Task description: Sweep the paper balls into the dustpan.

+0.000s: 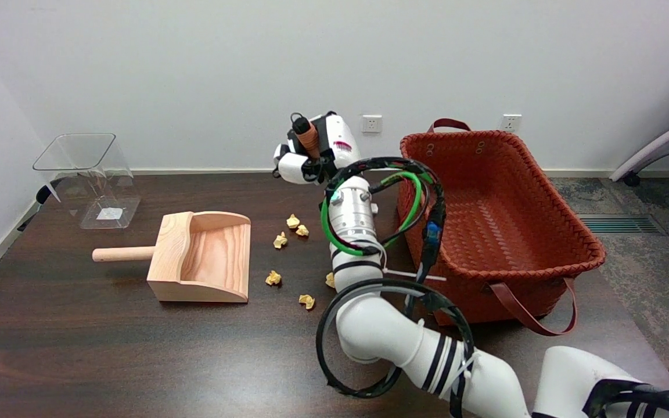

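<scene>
No readable text, brand or number anywhere. Red marking on white back of my right hand (317, 152), too small to make out. Pale label on bottom of clear square plastic bin (87, 177), blurred, no letters legible. Nothing else carries any sign I can read.

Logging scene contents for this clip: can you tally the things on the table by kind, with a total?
Paper balls: 6 (one half hidden by the arm), e.g.
Wooden dustpan: 1
Clear plastic container: 1
Woven orange basket: 1
Brown-handled tool held in the right hand: 1
Total: 10
</scene>
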`<move>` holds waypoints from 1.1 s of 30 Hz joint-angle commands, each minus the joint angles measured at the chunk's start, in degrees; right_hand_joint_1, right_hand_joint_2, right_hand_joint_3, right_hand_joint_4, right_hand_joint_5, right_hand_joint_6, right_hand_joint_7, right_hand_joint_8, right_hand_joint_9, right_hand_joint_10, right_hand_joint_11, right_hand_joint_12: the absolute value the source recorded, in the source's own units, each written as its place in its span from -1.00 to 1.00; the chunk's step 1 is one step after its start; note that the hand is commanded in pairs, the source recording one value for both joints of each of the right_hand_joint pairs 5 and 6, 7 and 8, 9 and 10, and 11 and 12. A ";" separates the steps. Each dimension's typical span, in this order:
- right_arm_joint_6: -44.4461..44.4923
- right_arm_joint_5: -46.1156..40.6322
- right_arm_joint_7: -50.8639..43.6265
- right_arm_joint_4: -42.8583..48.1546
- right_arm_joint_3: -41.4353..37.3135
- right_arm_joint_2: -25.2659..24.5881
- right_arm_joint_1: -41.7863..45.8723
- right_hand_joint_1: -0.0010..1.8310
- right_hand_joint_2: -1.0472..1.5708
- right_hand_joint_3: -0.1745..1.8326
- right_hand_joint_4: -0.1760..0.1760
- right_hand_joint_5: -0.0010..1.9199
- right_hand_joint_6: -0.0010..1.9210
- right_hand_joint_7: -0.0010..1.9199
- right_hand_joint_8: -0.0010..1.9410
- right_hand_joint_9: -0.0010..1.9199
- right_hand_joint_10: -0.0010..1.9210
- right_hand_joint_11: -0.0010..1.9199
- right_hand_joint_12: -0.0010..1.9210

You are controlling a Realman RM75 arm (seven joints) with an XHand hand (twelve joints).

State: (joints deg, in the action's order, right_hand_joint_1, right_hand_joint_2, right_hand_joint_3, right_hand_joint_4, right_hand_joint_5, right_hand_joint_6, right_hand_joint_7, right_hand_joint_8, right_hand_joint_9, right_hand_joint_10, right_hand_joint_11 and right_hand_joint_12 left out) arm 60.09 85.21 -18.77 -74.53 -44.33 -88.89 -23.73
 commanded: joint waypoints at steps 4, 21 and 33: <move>11.94 4.99 -4.94 2.98 0.46 -7.71 5.63 0.53 0.36 0.06 0.00 1.00 1.00 1.00 0.98 1.00 1.00 1.00 1.00; 12.43 8.31 -4.35 10.43 0.50 -18.05 5.14 0.55 0.32 0.10 0.00 1.00 1.00 1.00 0.98 1.00 1.00 1.00 1.00; 9.10 3.58 5.30 23.38 0.06 -23.99 -2.90 0.53 0.42 0.02 0.00 1.00 1.00 1.00 0.98 1.00 1.00 1.00 1.00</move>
State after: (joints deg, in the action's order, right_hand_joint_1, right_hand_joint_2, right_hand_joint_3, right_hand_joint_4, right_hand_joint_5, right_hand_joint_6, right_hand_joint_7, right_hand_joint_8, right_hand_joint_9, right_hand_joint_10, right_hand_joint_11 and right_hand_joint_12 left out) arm 71.42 86.94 -21.41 -64.77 -43.58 -103.86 -19.78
